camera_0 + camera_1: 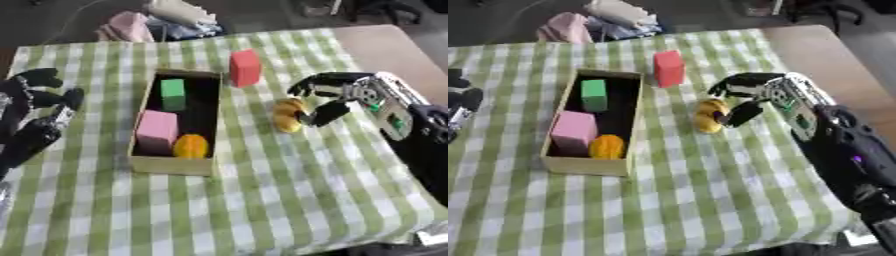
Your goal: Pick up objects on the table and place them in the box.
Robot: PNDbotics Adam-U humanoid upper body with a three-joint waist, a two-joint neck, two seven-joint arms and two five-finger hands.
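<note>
Open beside yellow object (287,115), right hand (337,95) is not gripping it, right of box (171,165).

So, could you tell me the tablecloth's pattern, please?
Green and white checked cotton tablecloth, clearest in the left eye view.
</note>
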